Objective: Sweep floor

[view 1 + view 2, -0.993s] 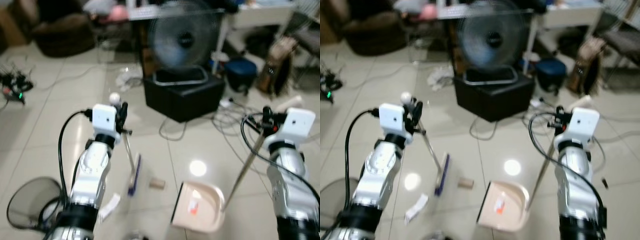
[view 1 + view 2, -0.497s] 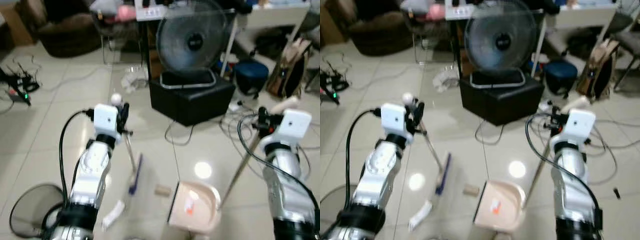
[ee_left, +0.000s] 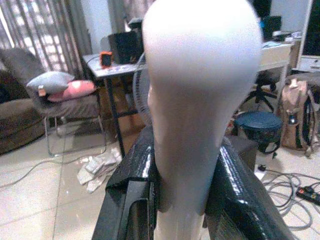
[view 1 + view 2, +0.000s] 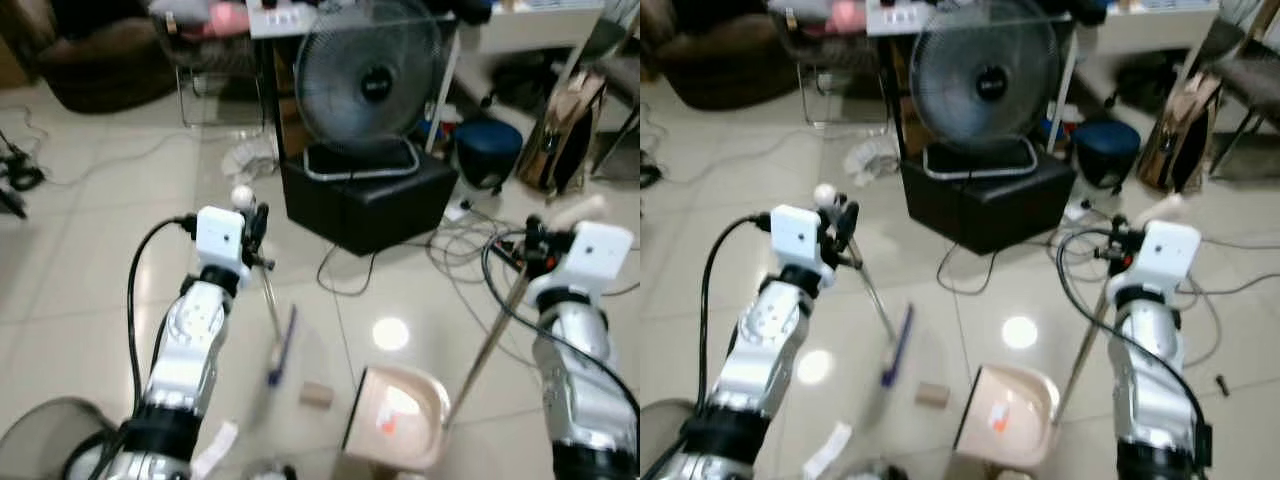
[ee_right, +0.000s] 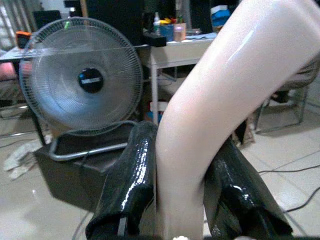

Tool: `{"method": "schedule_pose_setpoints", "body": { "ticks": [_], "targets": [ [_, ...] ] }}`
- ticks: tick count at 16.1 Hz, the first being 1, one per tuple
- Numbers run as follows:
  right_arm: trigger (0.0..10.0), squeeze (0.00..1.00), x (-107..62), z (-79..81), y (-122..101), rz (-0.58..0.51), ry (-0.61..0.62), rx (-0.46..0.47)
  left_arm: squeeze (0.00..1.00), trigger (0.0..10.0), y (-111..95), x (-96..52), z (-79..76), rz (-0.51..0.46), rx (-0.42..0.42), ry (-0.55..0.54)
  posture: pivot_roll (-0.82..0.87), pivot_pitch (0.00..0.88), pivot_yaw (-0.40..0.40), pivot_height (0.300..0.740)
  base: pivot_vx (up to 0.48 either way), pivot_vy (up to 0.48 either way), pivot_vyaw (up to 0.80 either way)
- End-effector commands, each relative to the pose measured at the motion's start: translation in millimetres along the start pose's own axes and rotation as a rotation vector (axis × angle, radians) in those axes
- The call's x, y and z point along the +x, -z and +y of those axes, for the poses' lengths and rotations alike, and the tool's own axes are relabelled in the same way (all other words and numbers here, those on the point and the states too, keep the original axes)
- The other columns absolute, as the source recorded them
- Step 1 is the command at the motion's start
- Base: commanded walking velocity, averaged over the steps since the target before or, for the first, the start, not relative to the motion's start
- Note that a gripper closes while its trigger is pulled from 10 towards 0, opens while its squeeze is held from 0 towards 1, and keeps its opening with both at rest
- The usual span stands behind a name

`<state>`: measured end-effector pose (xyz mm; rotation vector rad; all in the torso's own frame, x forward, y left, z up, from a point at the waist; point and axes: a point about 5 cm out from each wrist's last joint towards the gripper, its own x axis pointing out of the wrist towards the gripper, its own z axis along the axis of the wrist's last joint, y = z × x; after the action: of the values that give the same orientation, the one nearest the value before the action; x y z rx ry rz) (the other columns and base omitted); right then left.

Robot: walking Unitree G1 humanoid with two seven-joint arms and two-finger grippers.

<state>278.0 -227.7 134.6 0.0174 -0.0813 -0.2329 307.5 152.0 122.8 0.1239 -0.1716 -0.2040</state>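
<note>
My left gripper [image 4: 256, 222] is shut on the white-topped handle of a broom [image 4: 268, 300]. Its thin stick slants down to a blue brush head [image 4: 282, 346] on the tiled floor. In the left wrist view the handle knob [image 3: 200, 100] is clamped between the black fingers [image 3: 131, 185]. My right gripper [image 4: 532, 243] is shut on the long handle [image 4: 490, 340] of a beige dustpan [image 4: 395, 417]. The pan rests on the floor with orange scraps inside. A small brown block [image 4: 316, 394] lies between brush and pan. A white paper scrap [image 4: 214, 447] lies by my left arm.
A standing fan [image 4: 368, 80] sits on a black box [image 4: 362, 195] straight ahead. Cables [image 4: 465, 250] trail across the floor to the right. A dark bin rim [image 4: 40, 435] is at lower left. Bags [image 4: 563, 125], a blue stool [image 4: 487, 150] and a desk stand at the back right.
The camera view shifted and sharpened. The broom head has slid a little to the right toward the brown block. Both grippers keep their hold.
</note>
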Motion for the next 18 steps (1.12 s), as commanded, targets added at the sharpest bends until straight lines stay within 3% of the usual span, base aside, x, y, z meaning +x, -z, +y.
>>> {"method": "schedule_pose_setpoints", "body": {
  "ticks": [1,6,12,16,18],
  "targets": [
    [10.0,0.0,0.8,6.7,-7,-0.03,-0.028,0.023,0.0,10.0,-11,3.5,6.7,-0.047,0.033,-0.017,-0.01,0.08,0.052,0.74,0.386,0.0,0.0],
    [10.0,0.0,0.9,3.2,-9,-0.037,-0.011,0.017,0.0,10.0,-10,4.9,7.3,-0.04,0.026,-0.019,-0.03,0.089,0.063,0.74,0.37,0.0,0.0],
    [10.0,0.0,0.8,-3.5,-8,-0.032,0.009,-0.01,0.0,10.0,-9,6.1,6.8,-0.03,0.032,-0.006,-0.02,0.099,0.065,0.74,0.0,0.0,0.0],
    [10.0,0.0,3.8,-10.2,-4,-0.038,0.02,-0.076,0.0,10.0,-4,6.7,9.6,0.004,0.061,-0.016,-0.01,0.098,0.076,0.74,0.0,0.0,0.0],
    [10.0,0.0,12.3,-13.3,-6,-0.088,-0.012,-0.224,0.0,10.0,-1,10.8,12.6,0.017,0.056,-0.03,-0.01,0.118,0.07,0.74,0.0,0.0,0.0]
  ]
}}
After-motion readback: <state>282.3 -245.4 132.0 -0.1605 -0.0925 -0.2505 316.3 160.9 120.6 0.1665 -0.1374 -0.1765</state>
